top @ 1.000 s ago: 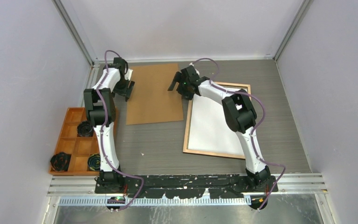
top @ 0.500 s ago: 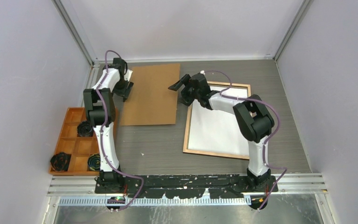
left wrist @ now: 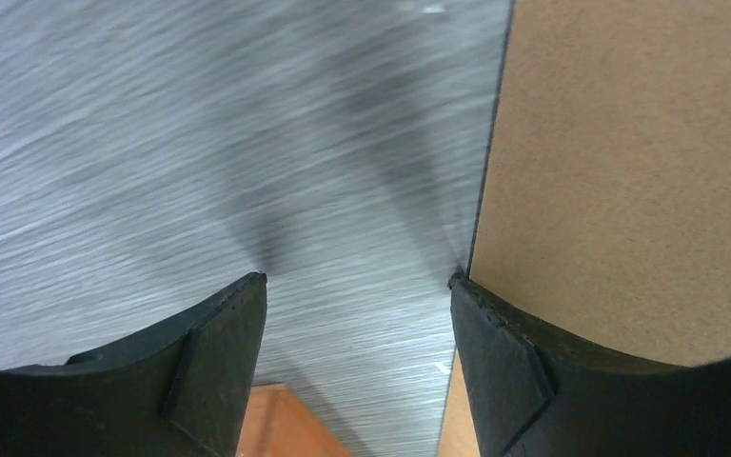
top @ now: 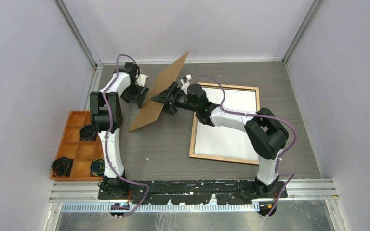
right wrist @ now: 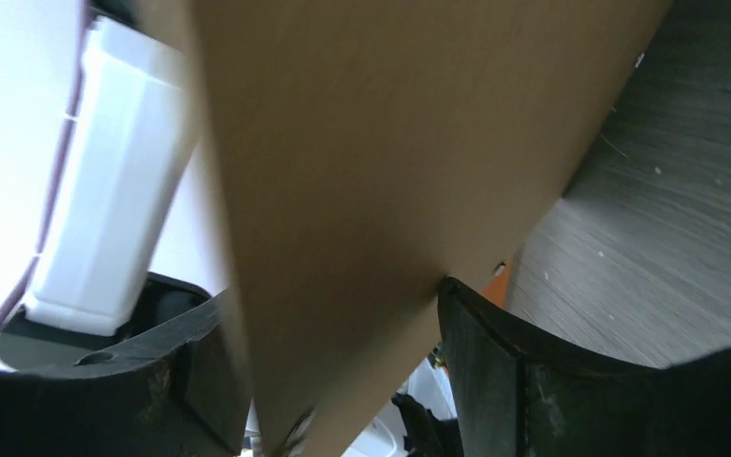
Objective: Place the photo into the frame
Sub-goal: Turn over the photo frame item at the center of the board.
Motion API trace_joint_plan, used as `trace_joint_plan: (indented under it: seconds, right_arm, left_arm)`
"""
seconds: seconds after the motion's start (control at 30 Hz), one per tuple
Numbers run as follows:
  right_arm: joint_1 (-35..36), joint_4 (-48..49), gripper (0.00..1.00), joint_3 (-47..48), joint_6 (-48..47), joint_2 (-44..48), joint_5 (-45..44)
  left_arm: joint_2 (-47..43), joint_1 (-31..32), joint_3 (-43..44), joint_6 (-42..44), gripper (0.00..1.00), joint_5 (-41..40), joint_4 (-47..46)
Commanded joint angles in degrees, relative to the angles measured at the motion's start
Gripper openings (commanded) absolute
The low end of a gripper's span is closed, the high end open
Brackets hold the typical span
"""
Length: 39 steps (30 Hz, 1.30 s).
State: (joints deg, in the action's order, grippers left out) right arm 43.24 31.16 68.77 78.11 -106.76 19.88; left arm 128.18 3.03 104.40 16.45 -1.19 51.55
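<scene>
frame lies flat, right of right tool.

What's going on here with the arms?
The brown board is tipped up steeply between the two arms. The right gripper has its jaws apart around the board's raised edge. The left gripper is open beside the board's other edge and is not pinching it. The frame lies back-up on the right with a white sheet inside.
</scene>
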Motion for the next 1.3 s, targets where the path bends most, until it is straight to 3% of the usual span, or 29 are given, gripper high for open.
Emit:
trace_joint_plan:
  seconds: [0.0, 0.4, 0.63, 0.97, 1.1, 1.27]
  right_arm:
    - [-0.97, -4.87, 0.68, 0.23, -3.58, 4.48, 0.59]
    - [-2.14, -34.75, 0.66, -0.65, -18.24, 19.82, -5.98]
    - [-2.41, -37.69, 0.47, -0.33, -19.83, 17.78, -5.70]
    - [-2.79, -39.58, 0.40, 1.36, -21.25, 15.31, -8.72]
    - [-2.81, -40.98, 0.19, 2.28, -22.36, 14.16, -10.33]
    - [-2.73, -41.22, 0.07, 3.10, -21.90, 13.47, -11.47]
  left_arm:
    - [-1.55, 1.86, -2.72, -1.43, 0.74, 9.37, 2.33]
    - [-4.65, 2.14, -3.08, 0.19, 0.78, 8.41, 1.48]
    - [-6.21, 3.15, -5.66, 0.79, 0.78, 10.08, 0.82]
    - [-7.85, 4.83, -8.77, 3.01, 0.79, 12.50, 0.27]
    - [-7.88, 5.40, -9.27, 3.50, 0.80, 13.31, 0.66]
    - [-14.44, 5.41, -7.10, 4.24, 0.96, 18.19, 3.44]
